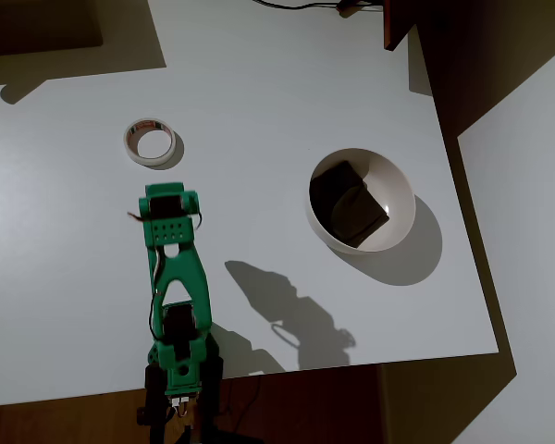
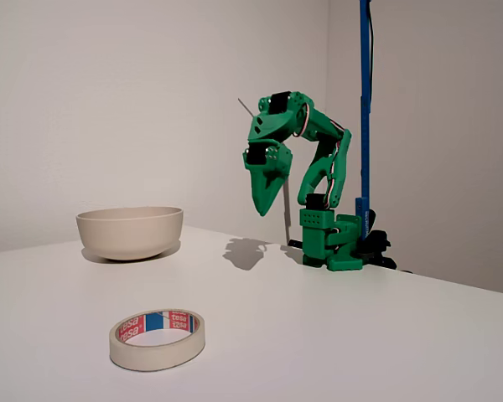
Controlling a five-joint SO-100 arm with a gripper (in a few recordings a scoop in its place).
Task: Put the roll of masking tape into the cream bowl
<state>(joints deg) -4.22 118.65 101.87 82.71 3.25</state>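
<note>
Step in hand: reaching for the roll of masking tape; nothing is picked up yet, so I judge the task to be at its start

Tape: lies flat on the white table, hole upward, in the open; in the overhead view it sits just above the arm's head and slightly to its left; in the fixed view it is in the foreground, its inner core printed red and blue

Gripper: the green gripper hangs well above the table with its tip pointing down; the fingers appear drawn together to a point and hold nothing; in the overhead view the fingers are hidden under the arm's wrist

Cream bowl: the cream bowl stands well apart from the tape, to the right in the overhead view; a dark brown blocky object already lies inside it, taking the left part of the hollow

How to do it well: open the fingers before descending; come straight down so one finger enters the hole and the other passes outside the wall, pinching the ring's wall; descending still closed would likely push the light ring away

Risk: the flat roll may slide; on release, aim for the free right side of the bowl, away from the block
</note>
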